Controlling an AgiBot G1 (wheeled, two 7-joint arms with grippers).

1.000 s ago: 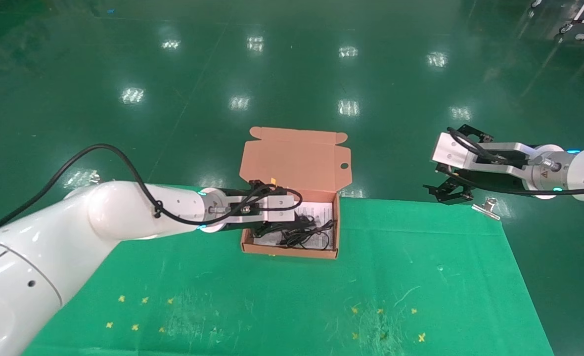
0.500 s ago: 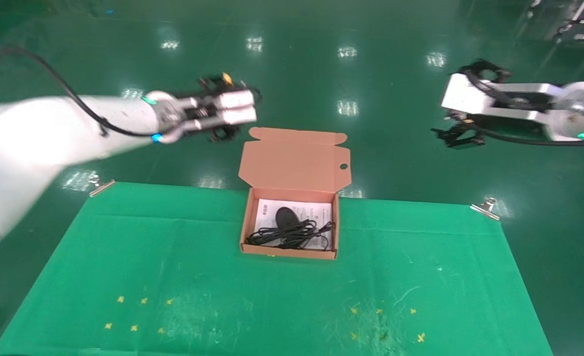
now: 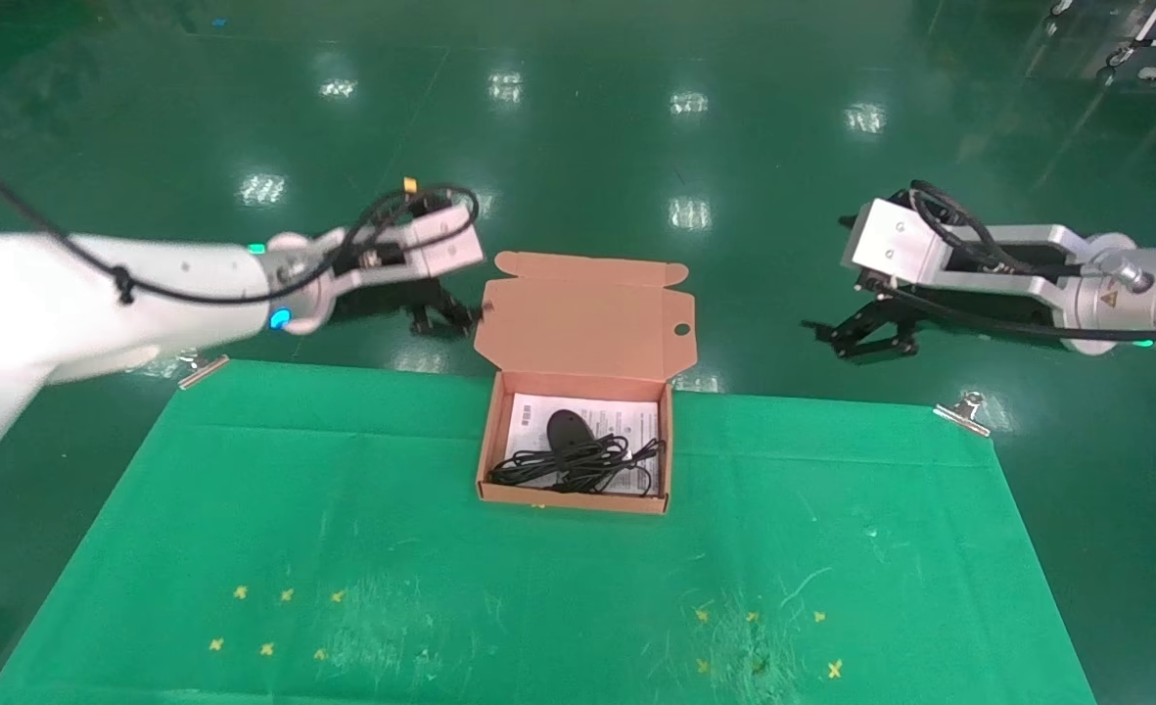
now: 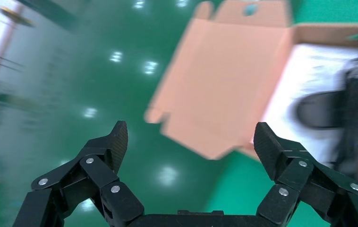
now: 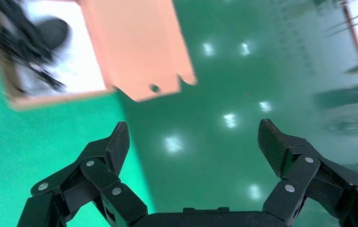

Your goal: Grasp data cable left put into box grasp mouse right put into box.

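The orange-brown box (image 3: 578,503) stands open at the middle of the green cloth's back edge, its lid (image 3: 587,313) upright at the back. The black mouse (image 3: 566,428) lies inside on the white sheet. A tangle of thin black cable (image 3: 578,468) lies in front of it; the data cable and the mouse's cord cannot be told apart. My left gripper (image 3: 445,318) is open and empty, in the air just left of the lid. My right gripper (image 3: 866,340) is open and empty, in the air well right of the box. Both wrist views show the lid (image 4: 224,85) (image 5: 134,47) and the mouse (image 4: 316,109) (image 5: 52,30).
The green cloth (image 3: 578,607) covers the table and is held by metal clips at the back left corner (image 3: 204,368) and the back right corner (image 3: 964,411). Small yellow marks (image 3: 274,617) lie near the front. Shiny green floor lies beyond the table.
My left gripper lifted out of the box, swung up and left, and is still moving beside the lid. The mouse and cable stay in the box. My right gripper rose.
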